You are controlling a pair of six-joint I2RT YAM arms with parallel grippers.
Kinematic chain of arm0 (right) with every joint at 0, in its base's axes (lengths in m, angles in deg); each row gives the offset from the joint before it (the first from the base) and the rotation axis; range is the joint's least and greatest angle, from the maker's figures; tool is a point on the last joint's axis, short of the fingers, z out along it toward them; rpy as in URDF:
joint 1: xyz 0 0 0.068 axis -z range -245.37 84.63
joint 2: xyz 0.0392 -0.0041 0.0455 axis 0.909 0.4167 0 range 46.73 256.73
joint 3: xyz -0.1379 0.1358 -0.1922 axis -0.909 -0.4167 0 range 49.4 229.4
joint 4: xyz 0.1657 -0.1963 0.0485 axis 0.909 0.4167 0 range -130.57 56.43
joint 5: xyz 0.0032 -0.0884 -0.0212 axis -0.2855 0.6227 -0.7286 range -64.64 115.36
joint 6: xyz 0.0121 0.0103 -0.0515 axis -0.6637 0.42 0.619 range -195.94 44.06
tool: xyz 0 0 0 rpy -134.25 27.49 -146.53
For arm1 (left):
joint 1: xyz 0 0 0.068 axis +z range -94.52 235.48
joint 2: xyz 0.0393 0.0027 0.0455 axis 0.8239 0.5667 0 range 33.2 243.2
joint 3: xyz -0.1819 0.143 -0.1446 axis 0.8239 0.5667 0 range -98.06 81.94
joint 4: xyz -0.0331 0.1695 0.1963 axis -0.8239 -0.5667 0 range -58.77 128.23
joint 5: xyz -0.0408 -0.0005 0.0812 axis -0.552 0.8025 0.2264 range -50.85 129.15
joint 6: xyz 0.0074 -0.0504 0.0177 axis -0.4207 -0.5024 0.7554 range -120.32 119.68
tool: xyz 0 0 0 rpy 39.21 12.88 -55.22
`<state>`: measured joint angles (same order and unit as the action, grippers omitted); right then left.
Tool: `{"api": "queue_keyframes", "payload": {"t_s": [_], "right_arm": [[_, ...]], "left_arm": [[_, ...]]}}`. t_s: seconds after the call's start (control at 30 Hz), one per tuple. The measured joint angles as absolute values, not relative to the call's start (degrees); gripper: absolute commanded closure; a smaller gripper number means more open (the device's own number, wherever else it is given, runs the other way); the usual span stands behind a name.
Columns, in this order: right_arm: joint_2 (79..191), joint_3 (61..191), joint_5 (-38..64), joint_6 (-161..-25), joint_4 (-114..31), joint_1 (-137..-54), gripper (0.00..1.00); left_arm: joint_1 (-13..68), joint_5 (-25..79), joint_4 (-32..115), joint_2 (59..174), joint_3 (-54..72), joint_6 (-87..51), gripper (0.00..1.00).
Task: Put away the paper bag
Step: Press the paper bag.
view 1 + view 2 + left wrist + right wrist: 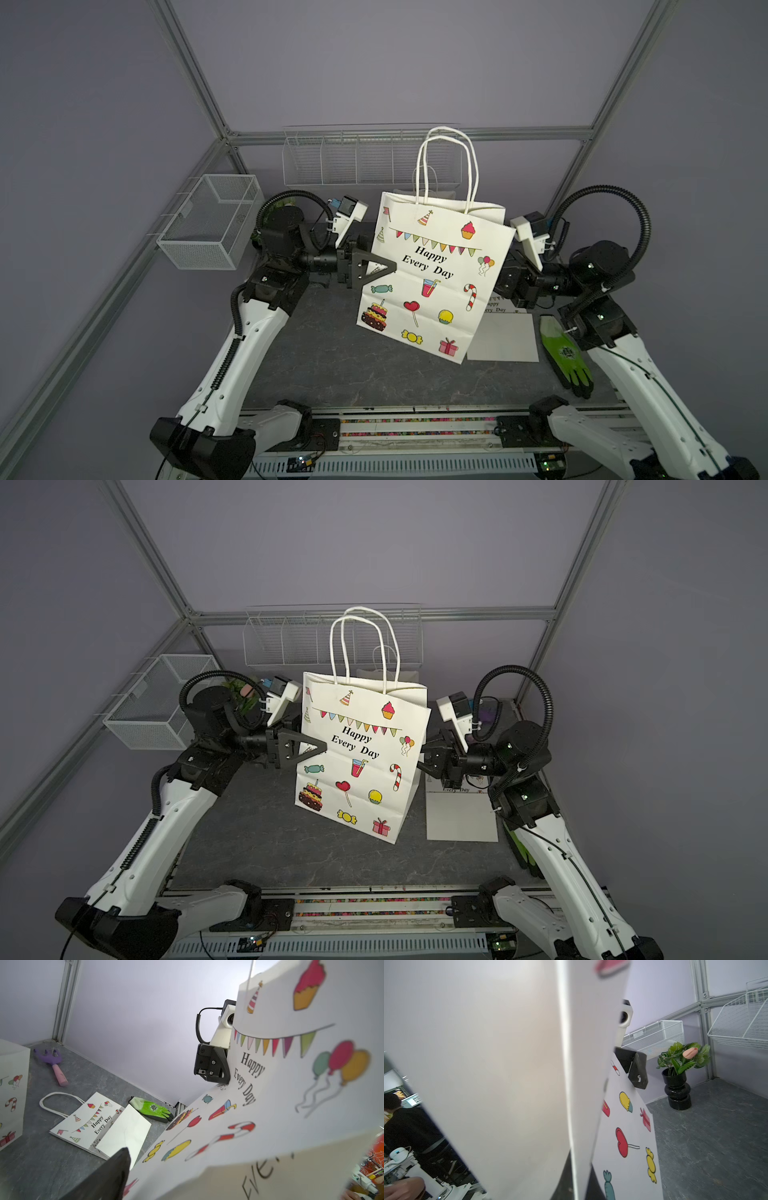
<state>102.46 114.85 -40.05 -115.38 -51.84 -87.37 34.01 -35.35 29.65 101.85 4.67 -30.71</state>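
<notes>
Held-up paper bag (432,282): mesh basket (208,224) left of it, wire rack (357,162) behind, flat bag (503,336) and glove (567,357) right.

Both arms are extended inward.
The left gripper (380,262) is spread wide; the right gripper (420,766) is pinched shut on the paper bag's (432,286) edge.

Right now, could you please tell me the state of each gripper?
Left gripper: open, its jaws either side of the paper bag at one edge.
Right gripper: shut on the paper bag's opposite edge.
</notes>
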Motion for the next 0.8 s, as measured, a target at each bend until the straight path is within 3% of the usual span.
{"api": "queue_keyframes", "payload": {"t_s": [0.17,0.4,0.67,0.8], "right_arm": [[103.33,114.87,-40.68,-116.04,-52.49,-88.0,0.93],[103.59,115.07,-40.48,-115.31,-51.14,-88.07,0.93],[103.53,116.9,-38.95,-112.14,-46.28,-88.16,0.91],[103.29,117.01,-38.01,-110.96,-44.36,-88.16,0.78]], "left_arm": [[32.32,-34.54,35.22,101.06,5.34,-34.52,0.23],[32.15,-33.97,37.95,98.83,5.34,-36.66,0.61],[32.15,-33.49,38.33,98.06,5.45,-37.08,0.85],[32.15,-32.97,38.02,98.06,5.45,-37.03,0.94]]}}
